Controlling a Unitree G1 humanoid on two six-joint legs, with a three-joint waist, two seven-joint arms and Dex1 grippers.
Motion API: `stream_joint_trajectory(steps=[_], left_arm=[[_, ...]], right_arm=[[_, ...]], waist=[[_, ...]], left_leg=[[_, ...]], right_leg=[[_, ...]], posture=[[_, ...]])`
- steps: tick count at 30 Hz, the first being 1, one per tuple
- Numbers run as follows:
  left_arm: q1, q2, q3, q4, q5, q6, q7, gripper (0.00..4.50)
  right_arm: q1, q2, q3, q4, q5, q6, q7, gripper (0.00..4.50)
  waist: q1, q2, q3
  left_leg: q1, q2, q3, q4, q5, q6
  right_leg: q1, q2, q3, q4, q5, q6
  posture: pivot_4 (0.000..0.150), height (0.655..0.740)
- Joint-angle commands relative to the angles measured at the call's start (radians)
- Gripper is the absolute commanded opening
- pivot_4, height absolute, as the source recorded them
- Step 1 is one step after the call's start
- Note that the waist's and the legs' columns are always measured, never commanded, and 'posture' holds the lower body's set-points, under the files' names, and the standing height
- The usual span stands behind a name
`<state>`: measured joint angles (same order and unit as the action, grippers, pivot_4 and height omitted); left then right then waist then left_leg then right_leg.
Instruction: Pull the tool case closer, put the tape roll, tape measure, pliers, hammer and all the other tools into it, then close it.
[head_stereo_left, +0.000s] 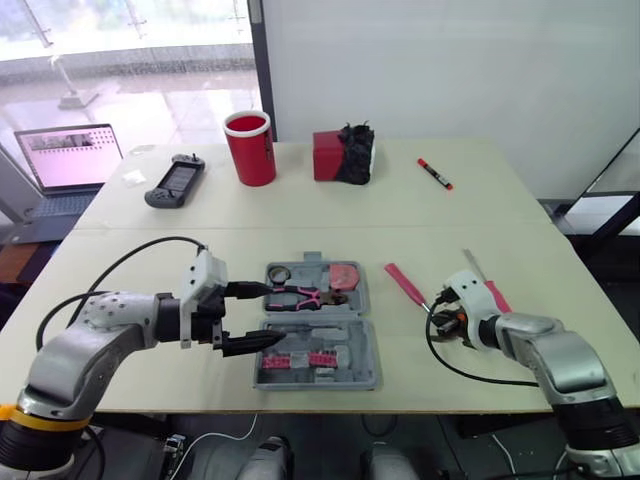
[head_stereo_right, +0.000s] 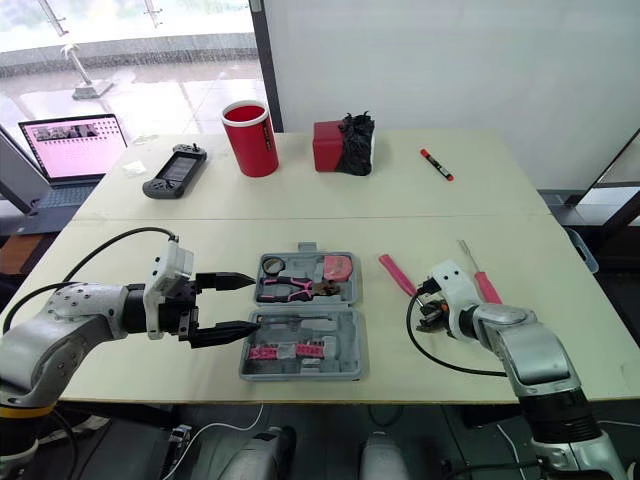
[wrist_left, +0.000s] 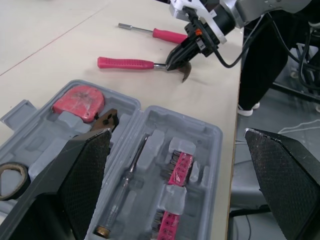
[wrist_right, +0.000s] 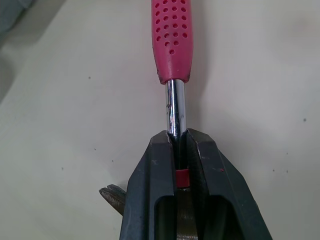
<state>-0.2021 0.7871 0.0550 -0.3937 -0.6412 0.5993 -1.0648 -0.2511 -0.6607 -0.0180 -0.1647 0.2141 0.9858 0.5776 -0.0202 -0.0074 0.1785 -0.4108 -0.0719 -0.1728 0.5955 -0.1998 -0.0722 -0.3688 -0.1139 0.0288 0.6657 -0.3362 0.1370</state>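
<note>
The grey tool case (head_stereo_left: 364, 302) lies open at the table's middle front. Its far half holds the tape roll (head_stereo_left: 279, 272), the pink-handled pliers (head_stereo_left: 305, 296) and the red tape measure (head_stereo_left: 345, 274). The near half holds a slim screwdriver (wrist_left: 125, 185) and pink bit holders (wrist_left: 180, 167). My left gripper (head_stereo_left: 272, 315) is open at the case's left edge, one finger over each half. The red-handled hammer (head_stereo_left: 405, 283) lies on the table right of the case. My right gripper (wrist_right: 179, 137) is shut on its chrome shaft near the head. A red-handled screwdriver (head_stereo_left: 497, 296) lies just beyond that gripper.
At the back stand a red cup (head_stereo_left: 250, 148), a game controller (head_stereo_left: 176, 182), a red box with a black bundle (head_stereo_left: 343, 155) and a red marker (head_stereo_left: 434, 173). A laptop (head_stereo_left: 68, 160) sits beyond the table's left end. The table's front edge is close to the case.
</note>
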Motion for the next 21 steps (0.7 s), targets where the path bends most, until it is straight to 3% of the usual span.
stream_joint_trajectory(steps=[1, 12, 14, 21], left_arm=[[0.000, 0.012, 0.023, -0.008, -0.001, -0.020, -0.006, 4.50], [0.001, 0.009, 0.037, 0.022, 0.006, -0.047, 0.000, 4.50], [0.028, 0.050, 0.037, 0.036, 0.038, -0.061, -0.024, 4.50], [0.063, 0.083, 0.081, 0.087, 0.045, -0.093, -0.046, 4.50]], right_arm=[[-0.030, -0.004, -0.053, -0.051, 0.017, -0.033, -0.010, 0.03], [-0.090, -0.084, 0.010, -0.127, 0.022, -0.109, 0.081, 0.03], [-0.109, -0.162, 0.095, -0.199, -0.034, -0.179, 0.132, 0.03], [-0.368, -0.292, 0.328, -0.311, 0.070, 0.021, 0.419, 0.03]], waist=[[0.000, 0.000, 0.000], [0.000, 0.000, 0.000], [-0.002, 0.001, 0.001], [-0.019, 0.001, 0.001]], left_leg=[[0.000, 0.000, 0.000, 0.000, 0.000, 0.000], [0.000, 0.000, 0.000, 0.000, 0.000, 0.000], [0.000, 0.000, 0.000, 0.000, 0.000, 0.000], [0.000, 0.000, 0.000, -0.001, 0.000, 0.000]], right_leg=[[0.000, 0.000, 0.000, 0.000, 0.000, 0.000], [0.000, 0.000, 0.000, 0.000, 0.000, 0.000], [-0.001, 0.000, 0.000, 0.000, 0.000, 0.000], [-0.001, 0.000, 0.000, 0.000, 0.000, 0.000]], posture=[[0.150, 0.7400], [0.150, 0.7400], [0.150, 0.7400], [0.150, 0.7400]])
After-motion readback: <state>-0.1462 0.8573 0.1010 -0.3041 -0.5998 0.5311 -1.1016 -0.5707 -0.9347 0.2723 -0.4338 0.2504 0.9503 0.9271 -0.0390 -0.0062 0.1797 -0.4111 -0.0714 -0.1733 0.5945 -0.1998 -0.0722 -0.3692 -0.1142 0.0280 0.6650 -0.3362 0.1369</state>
